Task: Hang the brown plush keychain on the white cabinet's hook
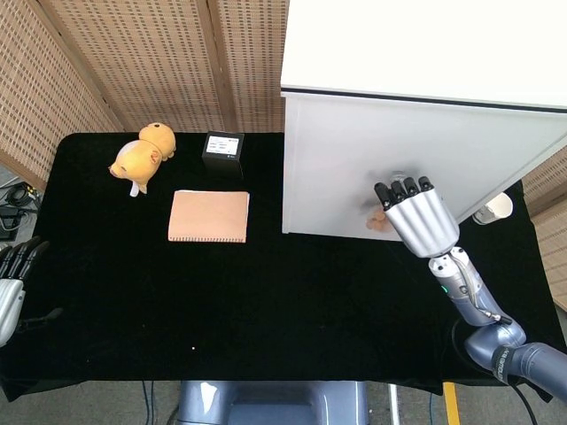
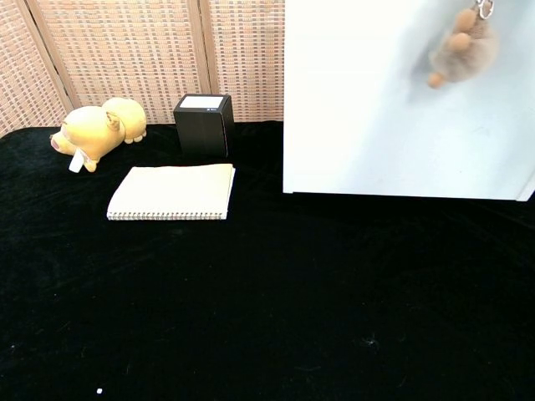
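Brown plush keychain (image 2: pixel 465 52) against white cabinet (image 2: pixel 368 100) (black tablecloth (image 2: pixel 267 309) below), yellow plush pig (image 2: pixel 92 131), peach notebook (image 1: pixel 209 216).

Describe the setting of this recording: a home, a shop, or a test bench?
Probably a staged test bench: a black cloth-covered table backed by woven wicker screens, carrying a plain white cabinet and unrelated props such as a yellow plush toy and a spiral notebook.

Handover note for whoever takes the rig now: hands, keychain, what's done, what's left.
Right hand: raised at the white cabinet front, back toward the head camera; grip can't be seen.
Left hand: idle at the table's left edge, holding nothing.
Brown plush keychain: dangling against the cabinet front, metal ring at the top.
Done: keychain carried up to the hook area.
Left: confirm the ring is on the hook, release, withdraw.
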Controlling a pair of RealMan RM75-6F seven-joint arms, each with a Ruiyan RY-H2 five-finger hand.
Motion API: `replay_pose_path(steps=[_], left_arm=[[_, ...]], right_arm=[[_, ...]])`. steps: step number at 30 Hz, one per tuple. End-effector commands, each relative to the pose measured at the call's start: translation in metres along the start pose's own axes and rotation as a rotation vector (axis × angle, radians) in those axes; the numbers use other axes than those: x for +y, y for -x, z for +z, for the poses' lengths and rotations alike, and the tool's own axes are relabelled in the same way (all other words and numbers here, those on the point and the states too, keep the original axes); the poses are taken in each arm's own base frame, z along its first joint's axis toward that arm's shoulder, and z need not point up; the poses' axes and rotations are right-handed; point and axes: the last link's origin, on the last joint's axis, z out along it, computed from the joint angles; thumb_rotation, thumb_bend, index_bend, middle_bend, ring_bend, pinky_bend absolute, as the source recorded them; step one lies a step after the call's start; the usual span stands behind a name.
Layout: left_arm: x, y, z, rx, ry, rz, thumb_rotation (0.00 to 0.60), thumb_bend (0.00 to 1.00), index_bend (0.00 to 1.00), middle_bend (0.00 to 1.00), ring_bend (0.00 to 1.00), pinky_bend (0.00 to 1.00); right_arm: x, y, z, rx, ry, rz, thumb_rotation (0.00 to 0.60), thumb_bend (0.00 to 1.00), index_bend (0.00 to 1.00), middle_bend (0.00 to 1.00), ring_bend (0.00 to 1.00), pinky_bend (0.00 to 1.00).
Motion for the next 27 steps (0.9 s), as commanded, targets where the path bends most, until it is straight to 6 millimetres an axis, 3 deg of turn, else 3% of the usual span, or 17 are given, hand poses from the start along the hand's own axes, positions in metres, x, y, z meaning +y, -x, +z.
replay_pose_path(steps=[1,12,27], left_arm=[[0.0002,0.0001,0.0000,0.000,0.000,0.000,0.600,0.00,0.00,0.00,0.00,0.00],[0.0005,0.0002,-0.0006,0.000,-0.001,0.001,0.600,0.00,0.00,0.00,0.00,0.00],[0.0002,-0.0006,-0.0012,0.002,0.001,-0.001,0.600,0.00,0.00,0.00,0.00,0.00]], right_arm=[[0.0024,0.0007,-0.0016,-0.001,0.003,-0.006,0.600,0.62,0.71,0.91,0.87,1.00],[0.0108,0.0080,-0.0066,-0.018,0.003,-0.037,0.600,0.62,0.71,0.91,0.87,1.00],[0.0071,0.0101,-0.0048,-0.024,-0.008,-0.064,0.600,0.60,0.70,0.91,0.87,1.00]])
